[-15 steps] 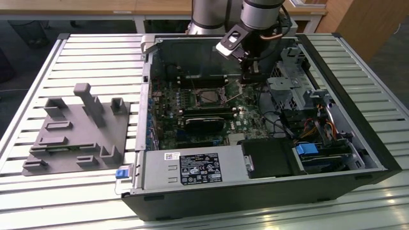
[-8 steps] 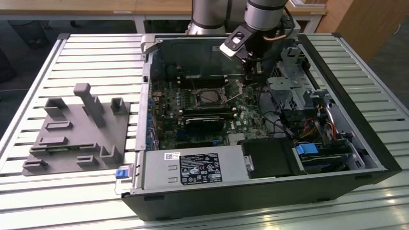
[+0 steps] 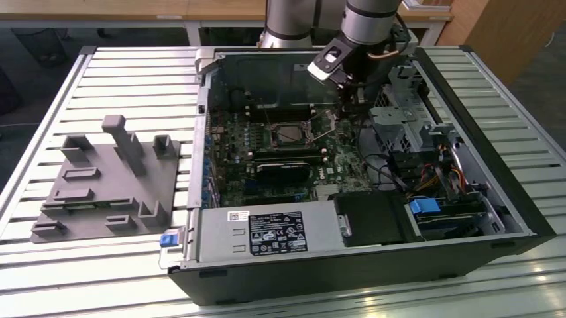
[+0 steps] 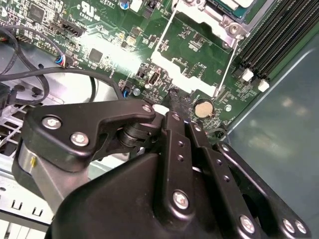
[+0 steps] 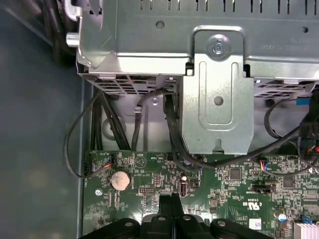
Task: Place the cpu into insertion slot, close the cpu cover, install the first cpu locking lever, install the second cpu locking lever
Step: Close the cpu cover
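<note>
Gripper (image 3: 345,109) is down inside the open PC case (image 3: 495,218), fingers pressed together with nothing between them; both wrist views agree (image 4: 174,97) (image 5: 172,199). The tips are just over the green board (image 4: 194,45). The coin cell (image 4: 201,108) is right beside the tips. The cpu (image 3: 290,136) lies flat on the board near the tips, toward the exterior view's left. The cpu cover (image 4: 212,14) sits just ahead of the fingers. Two thin wire levers (image 4: 225,64) run from it away from the tips; can't tell whether they're latched.
</note>
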### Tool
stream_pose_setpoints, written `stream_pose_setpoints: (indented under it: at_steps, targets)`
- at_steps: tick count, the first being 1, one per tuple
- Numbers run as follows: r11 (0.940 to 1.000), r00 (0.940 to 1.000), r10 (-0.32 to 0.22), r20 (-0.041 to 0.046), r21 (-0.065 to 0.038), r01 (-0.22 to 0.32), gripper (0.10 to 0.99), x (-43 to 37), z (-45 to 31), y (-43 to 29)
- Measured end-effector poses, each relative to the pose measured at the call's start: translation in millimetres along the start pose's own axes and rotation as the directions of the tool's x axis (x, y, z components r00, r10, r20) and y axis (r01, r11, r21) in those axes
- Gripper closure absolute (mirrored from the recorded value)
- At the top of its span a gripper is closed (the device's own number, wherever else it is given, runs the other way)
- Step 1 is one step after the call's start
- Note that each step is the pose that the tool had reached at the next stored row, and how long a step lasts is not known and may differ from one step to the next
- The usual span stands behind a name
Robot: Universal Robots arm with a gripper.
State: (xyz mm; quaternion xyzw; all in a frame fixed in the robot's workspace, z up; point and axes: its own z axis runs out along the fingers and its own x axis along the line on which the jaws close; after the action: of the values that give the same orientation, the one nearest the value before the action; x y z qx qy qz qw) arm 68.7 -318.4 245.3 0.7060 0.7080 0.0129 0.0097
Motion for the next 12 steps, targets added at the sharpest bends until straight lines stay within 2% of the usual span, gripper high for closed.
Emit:
stream_pose_setpoints:
  at_steps: [8, 12]
  targets:
    - [1.0000, 1.0000, 0.000, -0.0001, 0.002, 0.000, 0.980, 0.3, 8.8, 1.4]
    - [1.0000, 1.0000, 0.000, 0.0002, 0.003, 0.000, 0.980, 0.3, 9.7, -1.0]
